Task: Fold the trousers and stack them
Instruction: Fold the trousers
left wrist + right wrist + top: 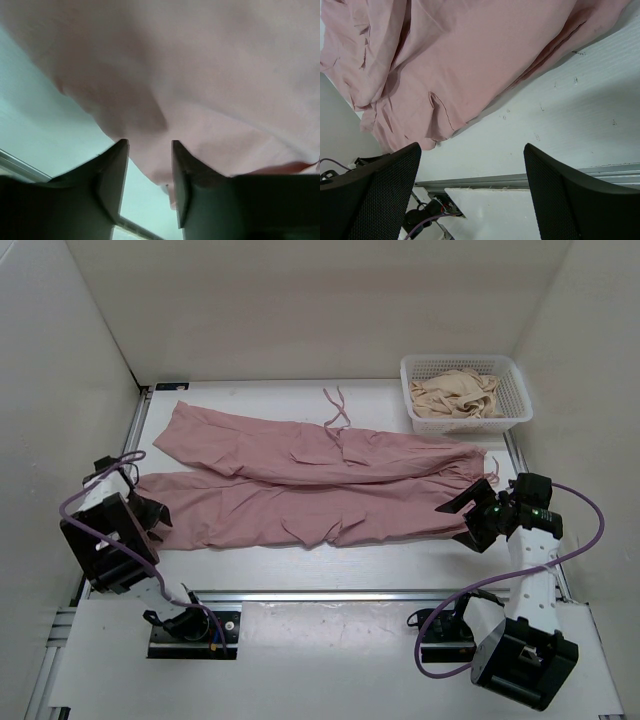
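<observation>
I see the trousers (310, 480) spread across the worktop (400, 565), legs running left and waist to the right. The basket (518, 390) sits in the far right corner, just behind the waist, with a garment (455, 392) in it. The left end effector (155, 512) is at the near leg's cuff, and the right end effector (465, 520) is by the waist's near edge.

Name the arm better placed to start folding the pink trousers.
Left, I'd judge. The left gripper is down at the trousers' leg end, with the cloth edge between its fingers. The right gripper stands wide open by the other end, with the trousers' near edge showing between its fingers.
</observation>
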Controlling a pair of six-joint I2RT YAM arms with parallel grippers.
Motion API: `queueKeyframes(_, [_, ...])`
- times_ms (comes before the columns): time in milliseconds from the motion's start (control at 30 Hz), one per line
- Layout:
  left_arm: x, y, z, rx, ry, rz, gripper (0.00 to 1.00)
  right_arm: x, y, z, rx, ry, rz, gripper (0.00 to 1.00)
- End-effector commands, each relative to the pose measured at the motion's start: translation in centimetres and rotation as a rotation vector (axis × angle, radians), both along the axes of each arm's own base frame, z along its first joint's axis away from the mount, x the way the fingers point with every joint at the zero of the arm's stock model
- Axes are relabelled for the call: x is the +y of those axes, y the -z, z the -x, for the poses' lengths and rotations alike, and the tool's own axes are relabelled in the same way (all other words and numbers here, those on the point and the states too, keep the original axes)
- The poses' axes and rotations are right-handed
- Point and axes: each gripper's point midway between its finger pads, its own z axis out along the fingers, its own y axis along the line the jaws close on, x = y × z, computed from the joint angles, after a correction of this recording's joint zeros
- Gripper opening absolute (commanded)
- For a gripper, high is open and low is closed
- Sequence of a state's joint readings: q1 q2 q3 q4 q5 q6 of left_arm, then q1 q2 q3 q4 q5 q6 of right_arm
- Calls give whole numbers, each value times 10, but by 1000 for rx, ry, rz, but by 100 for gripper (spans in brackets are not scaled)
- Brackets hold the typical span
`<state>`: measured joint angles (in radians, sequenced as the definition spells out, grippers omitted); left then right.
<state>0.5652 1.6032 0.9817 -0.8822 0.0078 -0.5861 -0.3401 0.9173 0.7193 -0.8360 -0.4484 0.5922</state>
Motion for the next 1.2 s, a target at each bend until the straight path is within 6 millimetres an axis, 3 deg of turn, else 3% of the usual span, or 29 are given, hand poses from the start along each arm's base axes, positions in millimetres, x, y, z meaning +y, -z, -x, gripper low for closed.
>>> queueKeyframes(0, [-3, -20, -18, -68, 48, -62, 57, 3, -2, 1, -26, -9, -9, 88])
queueKeyframes(67, [-6, -32, -30, -106, 89, -94, 66, 3, -4, 1, -32, -2, -11, 88])
queueKeyframes(133, [-15, -50, -50, -165, 158, -115, 67, 4, -2, 2, -29, 5, -16, 82])
queueKeyframes(200, [-26, -61, -65, -171, 231, -136, 74, 3, -3, 0, -33, 14, -20, 65])
queueKeyframes(267, [-33, -56, -72, -133, 258, -144, 75, -1, 0, -3, -32, 43, -6, 49])
queueKeyframes(333, [-43, -53, -81, -121, 298, -134, 80, -3, 3, -6, -36, 64, -4, 49])
queueKeyframes(367, [-46, -40, -83, -82, 311, -117, 80, -4, 6, -9, -36, 71, -8, 50])
queueKeyframes(433, [-60, -33, -90, -63, 349, -79, 81, -9, 13, -12, 4, 102, -4, 69])
queueKeyframes(500, [-67, -17, -90, -11, 361, -55, 81, -14, 16, -15, 22, 124, 13, 74])
queueKeyframes(667, [-87, 4, -102, 37, 402, -23, 81, -32, 36, -25, 104, 200, 62, 73])
queueKeyframes(833, [-93, 19, -111, 69, 414, 12, 81, -49, 48, -34, 170, 269, 109, 62])
queueKeyframes(900, [-94, 25, -118, 72, 414, 22, 81, -60, 53, -25, 225, 318, 167, 61])
queueKeyframes(1067, [-100, 33, -137, 79, 456, 34, 81, -74, 44, -21, 211, 407, 230, 75])
queueKeyframes(1167, [-106, 28, -162, 52, 480, 24, 81, -72, 57, -21, 262, 404, 210, 75])
